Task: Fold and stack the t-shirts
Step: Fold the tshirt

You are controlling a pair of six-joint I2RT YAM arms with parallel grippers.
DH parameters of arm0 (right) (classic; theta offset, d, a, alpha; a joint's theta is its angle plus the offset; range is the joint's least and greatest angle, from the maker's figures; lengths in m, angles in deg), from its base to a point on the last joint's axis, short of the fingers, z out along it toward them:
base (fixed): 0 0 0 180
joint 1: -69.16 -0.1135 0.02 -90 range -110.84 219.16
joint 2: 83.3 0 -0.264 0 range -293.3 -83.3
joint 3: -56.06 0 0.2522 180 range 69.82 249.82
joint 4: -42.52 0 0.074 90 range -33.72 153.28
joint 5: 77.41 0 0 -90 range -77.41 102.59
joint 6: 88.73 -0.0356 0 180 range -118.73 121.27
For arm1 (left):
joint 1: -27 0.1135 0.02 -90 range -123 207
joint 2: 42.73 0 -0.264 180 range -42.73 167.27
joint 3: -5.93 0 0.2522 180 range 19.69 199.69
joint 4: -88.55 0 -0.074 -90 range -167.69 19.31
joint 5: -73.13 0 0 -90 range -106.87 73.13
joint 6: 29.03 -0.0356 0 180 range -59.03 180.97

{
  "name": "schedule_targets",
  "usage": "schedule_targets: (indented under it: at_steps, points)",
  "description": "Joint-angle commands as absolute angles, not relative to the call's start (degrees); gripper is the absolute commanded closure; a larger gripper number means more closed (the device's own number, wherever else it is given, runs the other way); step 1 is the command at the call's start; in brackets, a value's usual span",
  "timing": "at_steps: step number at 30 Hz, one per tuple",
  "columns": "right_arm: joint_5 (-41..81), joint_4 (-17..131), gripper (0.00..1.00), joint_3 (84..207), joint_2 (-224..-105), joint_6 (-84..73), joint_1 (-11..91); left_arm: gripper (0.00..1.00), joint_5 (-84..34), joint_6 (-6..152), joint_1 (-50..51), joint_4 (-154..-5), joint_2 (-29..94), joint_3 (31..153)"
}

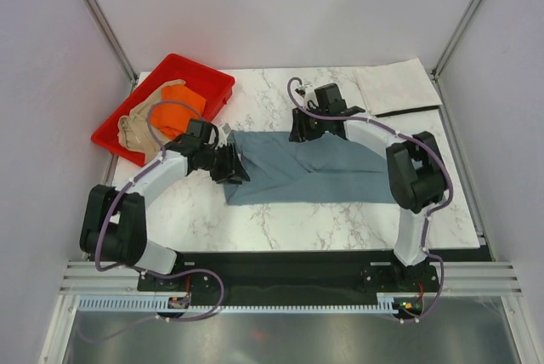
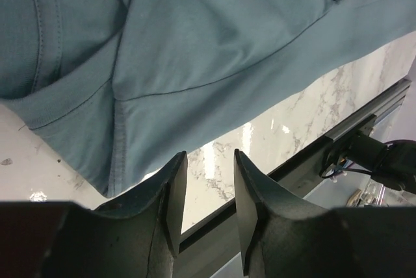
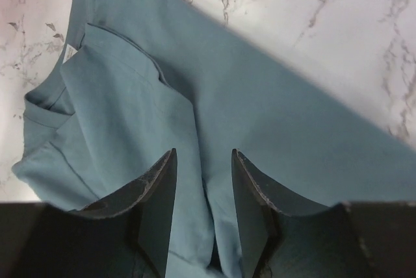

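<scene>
- The left hand is spread and holds nothing, with its tips at the left hem of the slate blue-grey shirt.
- Beyond it, the red tray sits on the far-left corner and holds the orange shirt and the tan shirt.
- The blue-grey shirt lies rumpled mid-tabletop, with bare marble along its near edge.
- The right hand is spread over that shirt's far edge left of the middle, pinching nothing.
- The off-white shirt lies flat at the far-right corner, well apart.
</scene>
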State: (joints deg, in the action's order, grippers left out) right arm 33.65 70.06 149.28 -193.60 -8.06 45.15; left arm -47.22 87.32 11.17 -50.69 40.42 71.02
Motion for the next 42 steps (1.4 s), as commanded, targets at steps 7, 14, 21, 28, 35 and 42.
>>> schedule_targets:
  at_steps: [7, 14, 21, 28, 35, 42]
  points:
    - [38.17, 73.07, 0.52, 161.13, -204.14, 0.91, 42.09, 0.59, -45.52, 89.53, 11.27, -55.19, 46.47, 69.44]
    - [39.13, 74.21, 0.52, 163.60, -206.35, 3.11, 41.39, 0.60, -40.69, 89.79, 11.27, -55.10, 47.18, 68.47]
    - [40.19, 74.30, 0.54, 164.12, -207.84, 2.67, 40.86, 0.61, -39.28, 90.06, 11.27, -55.19, 49.02, 68.12]
    - [40.98, 74.30, 0.55, 165.53, -209.42, 1.97, 40.42, 0.62, -37.79, 89.97, 11.27, -55.02, 49.90, 68.29]
    - [40.90, 74.30, 0.88, 165.88, -209.08, 1.44, 40.42, 0.62, -37.35, 90.23, 11.27, -55.19, 50.61, 68.03]
    - [31.96, 71.23, 1.00, 159.48, -202.06, -3.38, 40.33, 0.62, -36.20, 90.23, 11.27, -55.10, 50.78, 67.86]
